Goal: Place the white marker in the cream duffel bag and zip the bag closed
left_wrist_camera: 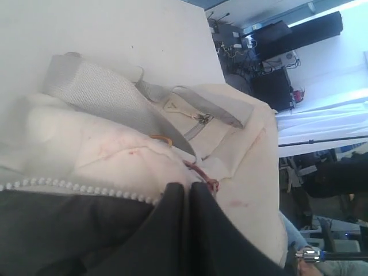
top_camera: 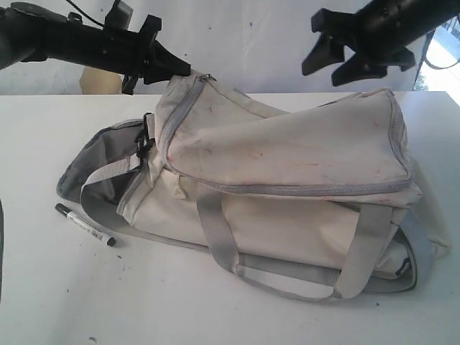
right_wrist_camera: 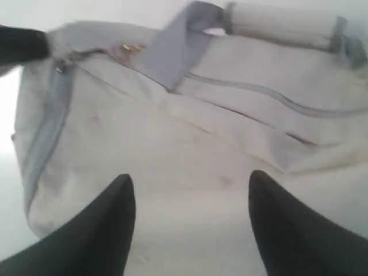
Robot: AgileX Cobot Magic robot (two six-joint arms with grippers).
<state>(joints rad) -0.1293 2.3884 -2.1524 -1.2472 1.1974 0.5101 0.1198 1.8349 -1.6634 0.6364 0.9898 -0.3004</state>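
The cream duffel bag [top_camera: 287, 165] lies across the middle of the white table. Its top flap is lifted at the back left corner, and dark grey lining [top_camera: 100, 154] shows at the left end. My left gripper [top_camera: 180, 72] is shut on that raised flap corner beside the zipper slider [top_camera: 205, 77]. In the left wrist view its closed fingertips [left_wrist_camera: 187, 192] pinch cream fabric [left_wrist_camera: 115, 149] next to a reddish cord [left_wrist_camera: 201, 172]. The white marker [top_camera: 85, 224] lies on the table left of the bag. My right gripper [top_camera: 321, 75] hangs open above the bag's back, empty [right_wrist_camera: 192, 177] over the cloth [right_wrist_camera: 201, 115].
Grey webbing handles [top_camera: 215, 237] and a shoulder strap [top_camera: 420, 266] spill over the bag's front and right side. Bare table [top_camera: 43, 302] spreads at the front left around the marker. Dark equipment [left_wrist_camera: 276, 69] stands beyond the table edge in the left wrist view.
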